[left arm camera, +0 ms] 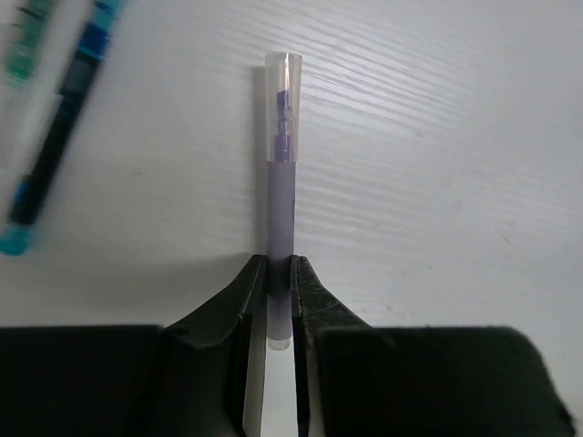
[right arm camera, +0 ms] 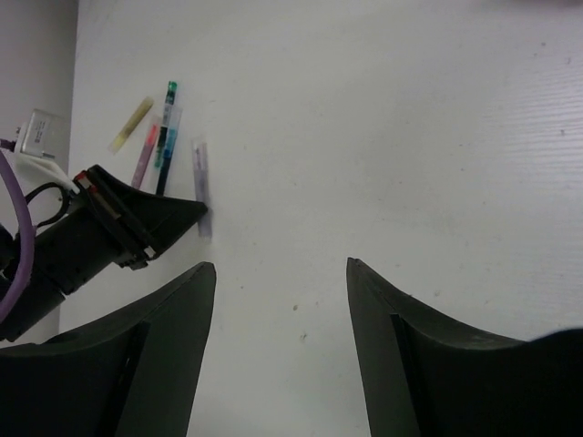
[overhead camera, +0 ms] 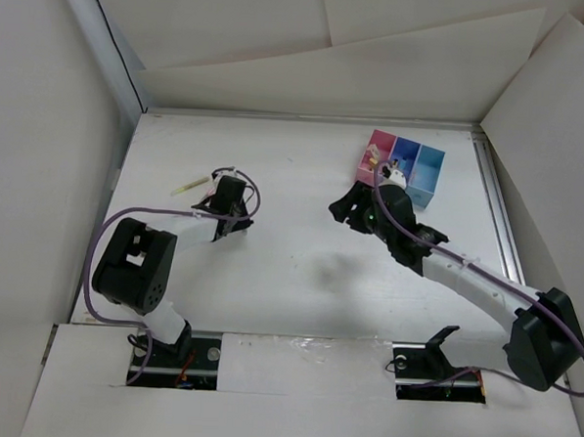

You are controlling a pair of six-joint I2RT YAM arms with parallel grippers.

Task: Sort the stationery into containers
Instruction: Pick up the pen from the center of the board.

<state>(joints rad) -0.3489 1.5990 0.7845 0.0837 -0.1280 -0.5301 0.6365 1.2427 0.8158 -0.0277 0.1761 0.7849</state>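
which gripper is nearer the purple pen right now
Left. The left gripper is shut on the purple pen near one end; the right gripper is open, well apart from it, close to the bins.

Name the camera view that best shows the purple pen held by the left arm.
Left wrist: the purple pen fills the frame, sharp, pinched in the left end effector. The right wrist view shows it small and distant; in the top view I cannot make it out.
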